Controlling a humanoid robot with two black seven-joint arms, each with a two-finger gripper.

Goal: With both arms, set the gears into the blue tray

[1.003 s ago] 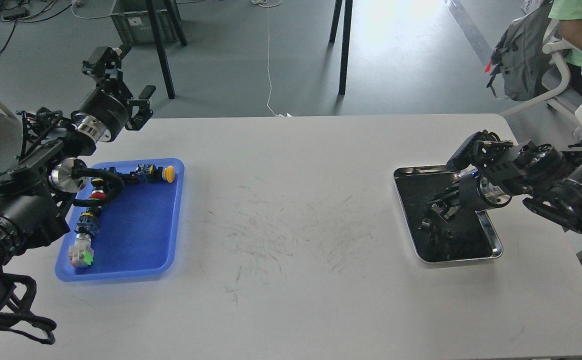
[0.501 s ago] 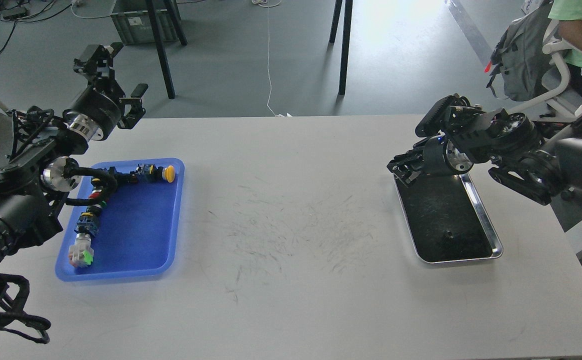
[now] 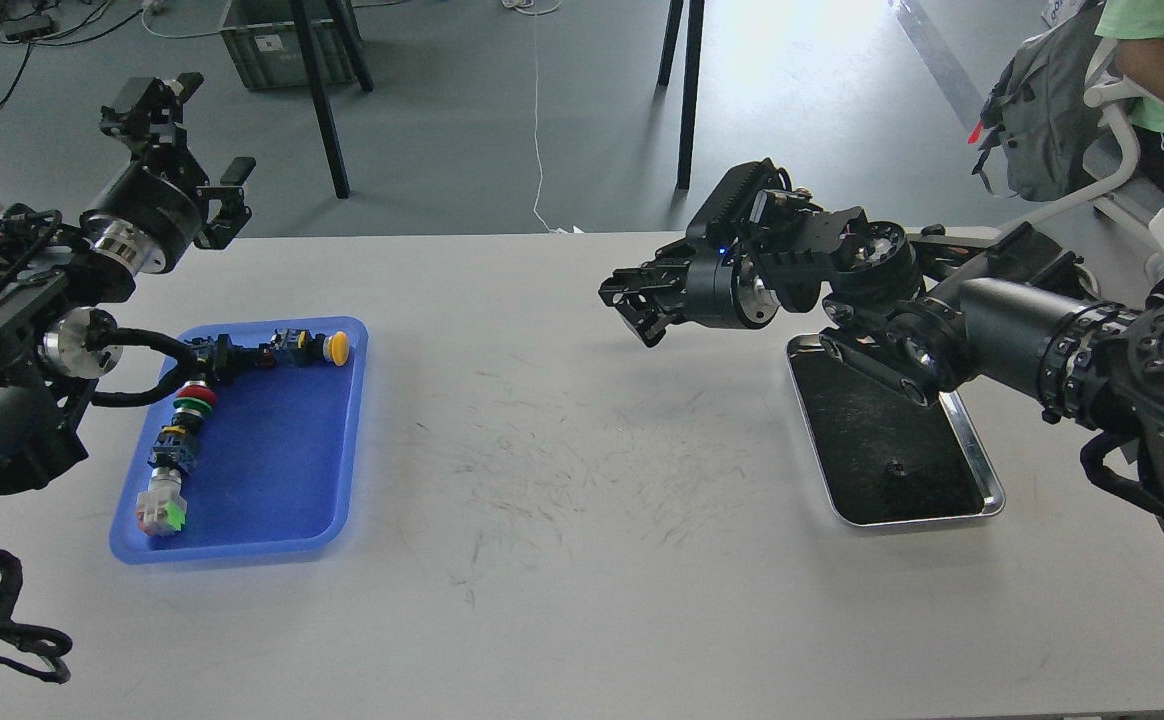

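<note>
The right arm's jaws, right of centre, looked nearly closed; whether they held a gear I could not tell. They pointed toward the blue tray (image 3: pixel 347 440) at left. The left arm's jaws, upper left, stood open and empty.

Pretty bright and even overall, daylight pouring in from the top and blowing out a patch of floor (image 3: pixel 802 40). Soft shadows under the table legs (image 3: pixel 687 100), mostly sharp, steel tray (image 3: pixel 982 470) rim glinting.

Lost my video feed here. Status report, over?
Right gripper over bare table, contents not visible. Left gripper open, raised behind blue tray. One gear in steel tray. Path clear.
</note>
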